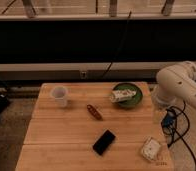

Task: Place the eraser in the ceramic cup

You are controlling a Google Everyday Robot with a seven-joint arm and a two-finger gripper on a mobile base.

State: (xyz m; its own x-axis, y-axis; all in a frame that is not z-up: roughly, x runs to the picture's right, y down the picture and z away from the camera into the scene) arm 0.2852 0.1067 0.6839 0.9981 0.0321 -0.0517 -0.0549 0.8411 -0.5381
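The eraser (104,142), a flat black block, lies on the wooden table (56,135) near its front, a little right of the middle. The ceramic cup (59,95), small and white, stands upright at the back left. My white arm (183,85) comes in from the right. My gripper (160,112) hangs at the table's right edge, beside the green bowl, far from both eraser and cup. It holds nothing and stands open.
A green bowl (127,95) with a white packet in it sits at the back right. A reddish-brown stick (94,112) lies mid-table between cup and eraser. A white square packet (151,148) rests at the front right corner. Cables (177,127) hang right of the table.
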